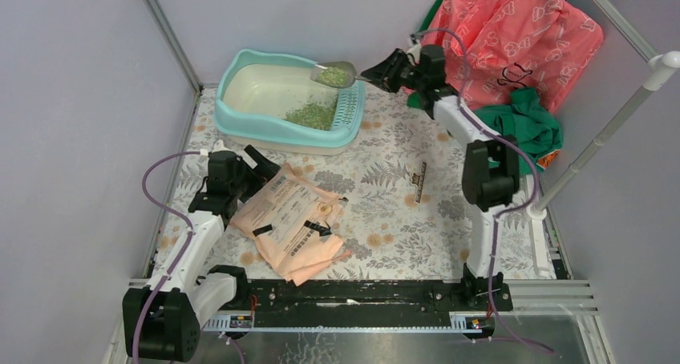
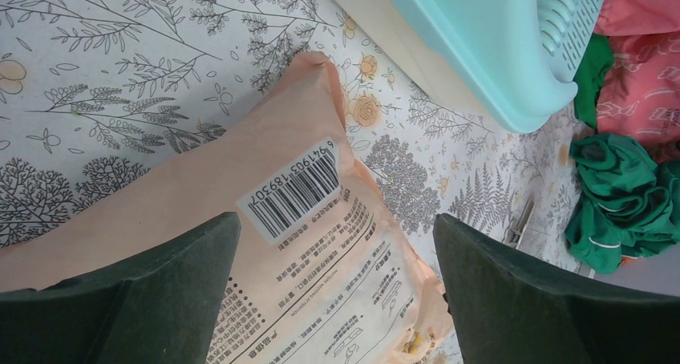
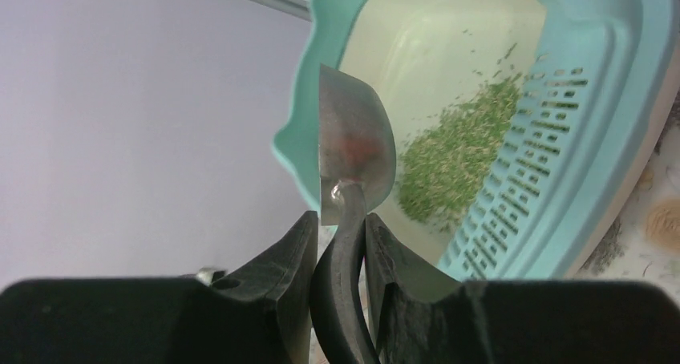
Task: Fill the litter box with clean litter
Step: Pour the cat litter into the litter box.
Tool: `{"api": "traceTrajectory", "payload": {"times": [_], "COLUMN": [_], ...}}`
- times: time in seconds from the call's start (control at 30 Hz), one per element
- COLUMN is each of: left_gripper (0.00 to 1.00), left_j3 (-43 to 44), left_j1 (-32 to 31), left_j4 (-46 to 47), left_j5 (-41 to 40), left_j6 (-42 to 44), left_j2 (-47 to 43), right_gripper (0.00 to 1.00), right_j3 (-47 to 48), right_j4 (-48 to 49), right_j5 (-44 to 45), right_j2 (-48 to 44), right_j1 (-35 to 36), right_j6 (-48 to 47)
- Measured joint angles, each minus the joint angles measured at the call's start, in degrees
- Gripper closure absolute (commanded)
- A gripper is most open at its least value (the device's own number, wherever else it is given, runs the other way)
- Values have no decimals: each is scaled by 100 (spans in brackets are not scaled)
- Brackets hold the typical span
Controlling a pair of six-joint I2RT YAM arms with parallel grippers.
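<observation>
The right gripper (image 3: 341,229) is clenched on the black handle of the grey scoop (image 1: 333,75). The scoop is held just ahead of the gripper, above the slotted grille ledge (image 3: 529,163) of the litter box (image 1: 240,69). A small heap of clean litter (image 1: 311,114) lies in the basin, below and ahead of that gripper, against the grille end. Most of the cream basin floor is bare. A further load of green granules is carried in the scoop bowl.

The task is judged to be at an early stage: a partial fill is in place, the present scoopful is not yet tipped out, and many more scoopfuls are likely to be needed.

The left gripper (image 2: 337,288) is released, with jaws wide apart and nothing grasped. It hovers over the peach paper bag (image 2: 200,196), which lies flat on the desk (image 1: 385,220).

From the right wrist view only the edge of the scoop bowl is presented, so its load is hidden there. The litter supply cannot be made out, and the bag's contents are not visible
</observation>
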Motion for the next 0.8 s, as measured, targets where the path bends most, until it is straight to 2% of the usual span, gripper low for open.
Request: {"api": "traceTrajectory", "payload": {"times": [0.2,0.33,0.43,0.57,0.7,0.8], "left_gripper": [1,1,1,1,1,1], "left_j3": [0,-2,-13,-48,-63,-63], "left_j1": [116,157,157,157,157,157], "left_j4": [50,52,50,61,59,50], "left_j5": [118,157,201,243,264,264], "left_j6": [4,4,4,4,4,7], "left_j2": [-2,-2,-28,-76,-79,-96], "right_gripper": [100,100,100,100,100,100], "right_j3": [2557,3412,3469,2990,2337,1952], "right_j4": [-1956,-2951,-3281,-3296,-3132,-2634], "right_j5": [1014,1991,2922,4319,5517,6140], "right_j2": [1528,1895,1825,1458,898,511], "right_j1": [693,1117,1449,1912,2396,2736], "right_j6": [-1045,-1851,-2551,-3611,-4664,-5451]}}
